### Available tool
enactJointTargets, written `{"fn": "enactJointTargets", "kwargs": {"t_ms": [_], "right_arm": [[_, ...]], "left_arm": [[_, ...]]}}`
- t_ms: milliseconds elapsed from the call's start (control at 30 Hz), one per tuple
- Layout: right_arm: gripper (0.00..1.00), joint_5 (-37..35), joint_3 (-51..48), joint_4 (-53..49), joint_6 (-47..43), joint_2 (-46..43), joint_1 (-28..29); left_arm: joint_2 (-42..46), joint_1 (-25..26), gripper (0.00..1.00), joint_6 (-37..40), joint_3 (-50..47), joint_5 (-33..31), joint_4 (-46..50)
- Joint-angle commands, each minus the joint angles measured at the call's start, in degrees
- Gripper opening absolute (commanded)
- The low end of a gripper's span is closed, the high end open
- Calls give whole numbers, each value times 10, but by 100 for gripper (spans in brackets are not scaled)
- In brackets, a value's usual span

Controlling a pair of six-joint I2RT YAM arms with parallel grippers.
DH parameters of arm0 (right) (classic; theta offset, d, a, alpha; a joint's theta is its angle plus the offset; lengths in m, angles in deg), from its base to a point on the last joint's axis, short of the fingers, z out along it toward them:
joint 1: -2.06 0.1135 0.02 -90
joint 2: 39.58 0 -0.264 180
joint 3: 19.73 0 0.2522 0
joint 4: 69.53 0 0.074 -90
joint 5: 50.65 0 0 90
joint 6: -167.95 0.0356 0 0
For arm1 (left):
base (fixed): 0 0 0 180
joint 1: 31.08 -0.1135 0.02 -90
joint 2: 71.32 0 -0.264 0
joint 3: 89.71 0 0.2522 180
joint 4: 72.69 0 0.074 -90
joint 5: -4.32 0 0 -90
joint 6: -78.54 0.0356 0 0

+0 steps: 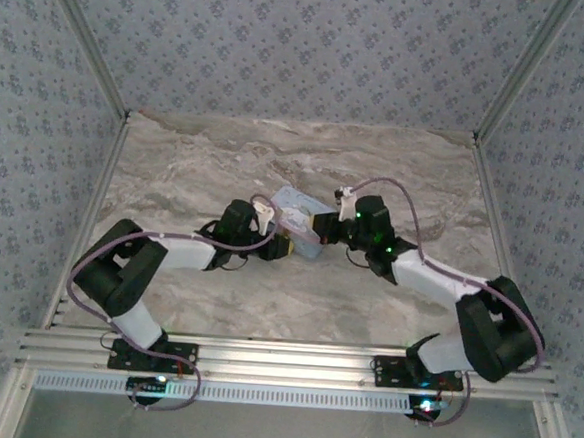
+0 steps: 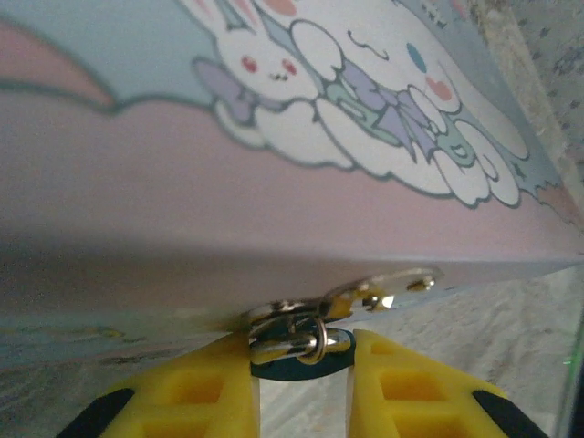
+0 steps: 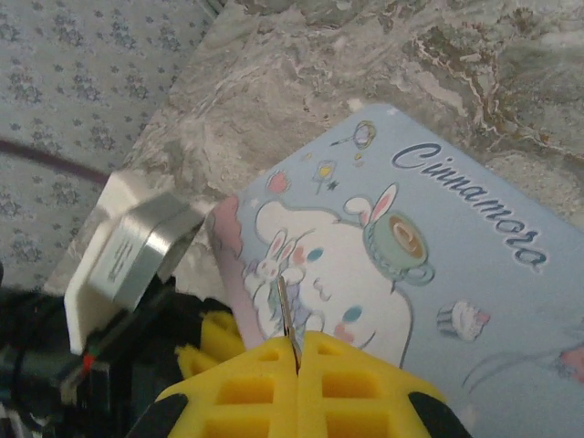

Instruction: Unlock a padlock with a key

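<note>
Left gripper (image 2: 303, 352) and right gripper (image 3: 297, 354) at the pale blue tin (image 1: 295, 211), which lies near the middle of the marble table (image 1: 196, 162). The left gripper's yellow fingers (image 2: 182, 401) stand narrowly apart and press on either side of the padlock (image 2: 301, 369). Its dark teal body fills the gap between them, directly below the tin's front edge. The padlock's silver shackle passes up through the metal hasp (image 2: 383, 292) on that edge, so the lock hangs touching the tin. The right gripper's fingers (image 3: 356, 383) are pressed together on the key (image 3: 286, 310). The key's thin blade, seen edge-on, rises from between the tips. It points over the tin's printed lid beside the small rabbit figure, and whether it touches the lid cannot be told. From above, the left gripper sits against the tin's near side and the right gripper against the tin's right end, so the padlock lies at the near edge, just beside the key-holding fingers. Bare tabletop extends beyond the tin's far side and out to both flanks. It ends at the patterned walls (image 1: 304, 49).
</note>
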Motion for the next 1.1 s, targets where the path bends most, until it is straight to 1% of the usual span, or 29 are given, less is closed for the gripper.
{"fn": "enactJointTargets", "kwargs": {"t_ms": [0, 167, 267, 400, 600, 800, 1067], "right_arm": [[0, -63, -33, -39, -62, -47, 22], [0, -103, -81, -41, -88, -108, 63], [0, -122, -103, -32, -100, -122, 91], [0, -170, -125, -8, -119, -112, 138], [0, -239, -141, 38, -131, -71, 197], [0, -270, -143, 78, -131, -22, 214], [0, -285, -152, 123, -123, 2, 213]], "left_arm": [[34, 4, 22, -54, 26, 35, 46], [55, 6, 19, -102, 45, 42, 95], [61, 7, 20, -122, 59, 42, 119], [60, 7, 20, -161, 79, 49, 147], [59, 8, 20, -211, 91, 54, 153], [59, 10, 19, -242, 94, 53, 149], [54, 11, 19, -265, 97, 56, 144]]}}
